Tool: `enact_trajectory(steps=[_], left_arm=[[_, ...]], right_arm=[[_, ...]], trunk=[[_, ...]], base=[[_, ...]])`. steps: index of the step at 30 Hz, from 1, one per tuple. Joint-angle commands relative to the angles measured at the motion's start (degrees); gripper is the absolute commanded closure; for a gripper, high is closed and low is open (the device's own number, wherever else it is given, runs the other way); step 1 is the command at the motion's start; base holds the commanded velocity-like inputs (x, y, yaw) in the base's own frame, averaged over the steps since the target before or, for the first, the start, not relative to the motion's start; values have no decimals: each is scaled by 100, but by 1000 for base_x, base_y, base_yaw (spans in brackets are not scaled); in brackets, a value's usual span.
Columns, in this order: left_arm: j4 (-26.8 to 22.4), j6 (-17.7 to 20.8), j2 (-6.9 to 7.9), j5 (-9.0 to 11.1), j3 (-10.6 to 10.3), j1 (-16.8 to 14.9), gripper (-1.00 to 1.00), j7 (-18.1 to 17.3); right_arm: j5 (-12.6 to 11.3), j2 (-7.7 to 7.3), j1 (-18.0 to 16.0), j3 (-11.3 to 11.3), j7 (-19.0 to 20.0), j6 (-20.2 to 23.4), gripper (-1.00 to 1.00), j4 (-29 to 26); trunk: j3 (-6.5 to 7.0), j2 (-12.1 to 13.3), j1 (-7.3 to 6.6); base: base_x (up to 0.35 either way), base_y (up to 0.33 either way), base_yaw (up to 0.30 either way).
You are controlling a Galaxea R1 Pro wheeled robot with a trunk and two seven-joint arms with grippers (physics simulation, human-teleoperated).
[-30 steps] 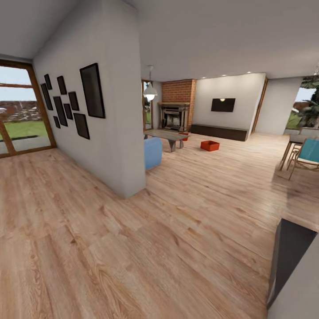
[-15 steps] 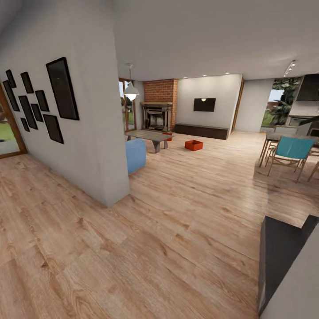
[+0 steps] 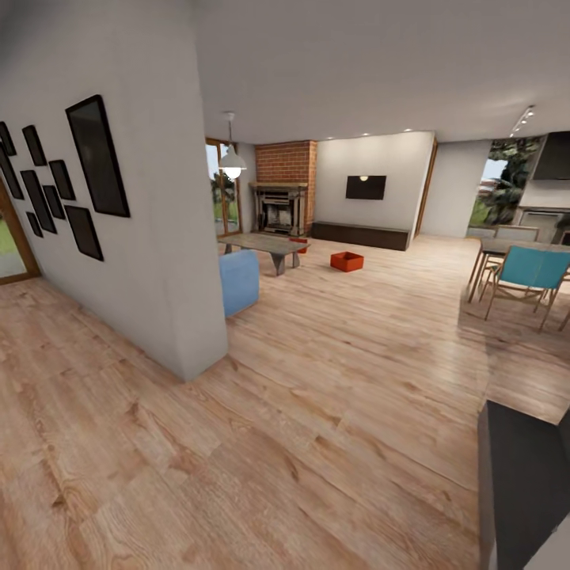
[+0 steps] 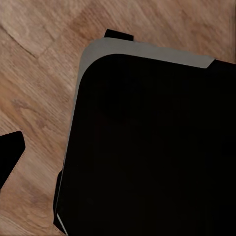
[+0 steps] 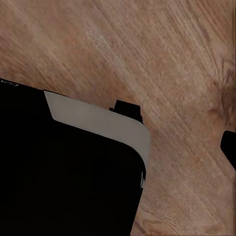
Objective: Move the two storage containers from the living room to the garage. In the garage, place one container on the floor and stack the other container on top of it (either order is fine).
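Far ahead in the living room, one orange-red storage container (image 3: pixel 347 261) sits on the light wood floor, to the right of the grey coffee table (image 3: pixel 265 243). A second red container (image 3: pixel 299 245) peeks out from behind the table, mostly hidden by it. Both are several metres from me. In the left wrist view a black body panel with a grey rim (image 4: pixel 147 147) hangs over the planks, and a dark tip (image 4: pixel 9 156) shows at the edge. The right wrist view has the same black panel (image 5: pixel 64 187) and a dark tip (image 5: pixel 230 148). Neither view shows how the jaws stand.
A white partition wall (image 3: pixel 150 237) with black picture frames juts out at my left, and a blue sofa end (image 3: pixel 239 281) sits past it. The brick fireplace (image 3: pixel 279 207) is behind the table. Teal dining chairs (image 3: pixel 529 273) stand right. A dark panel (image 3: pixel 522 483) is near right.
The whole head view has swung right and crept forward, so the camera moved. The glass door at left has slid out and the dining chairs have come in. The containers have not moved.
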Motion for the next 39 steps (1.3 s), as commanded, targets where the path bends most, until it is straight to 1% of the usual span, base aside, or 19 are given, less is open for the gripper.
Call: enact_trajectory(steps=[1, 9, 21, 29, 39], left_arm=[[-7, 16, 2, 25, 10, -1, -100, 4], [-7, 16, 4, 25, 11, -1, -100, 4], [-7, 15, -2, 25, 10, -1, -100, 4], [2, 16, -3, 25, 8, -1, -100, 4], [1, 63, 3, 25, 5, -1, -100, 4]], right_arm=[[-59, 0, -7, 39, 30, -36, -100, 18], [-58, -11, -7, 39, 32, -39, -100, 18], [-58, 10, -7, 39, 82, -34, -100, 18], [-58, 6, -7, 37, 82, -31, -100, 18], [-58, 6, -7, 39, 80, -31, -100, 18]], trunk=[[-6, -3, 3], [-6, -3, 3], [-6, -3, 3], [-6, -3, 3], [-6, -3, 3]], base=[[323, 0, 0], [323, 0, 0], [323, 0, -12], [323, 4, -251], [323, 68, -269]])
